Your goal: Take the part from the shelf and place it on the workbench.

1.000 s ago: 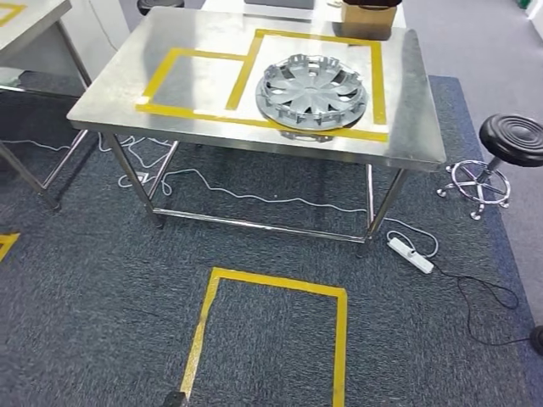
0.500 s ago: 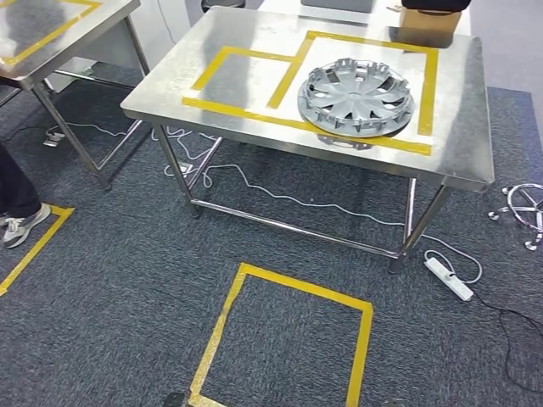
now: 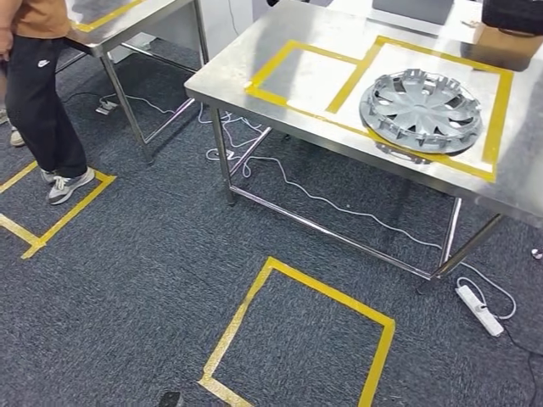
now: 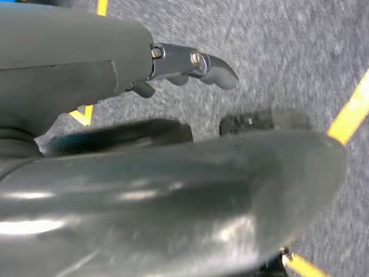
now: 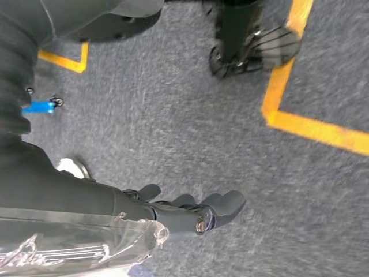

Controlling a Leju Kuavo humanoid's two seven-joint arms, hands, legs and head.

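One hubcap [image 3: 421, 111] on workbench [image 3: 269, 51]; one person [image 3: 38, 93].

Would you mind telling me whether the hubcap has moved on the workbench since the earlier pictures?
No. The hubcap sits in the same yellow tape rectangle on the workbench; the camera turned.
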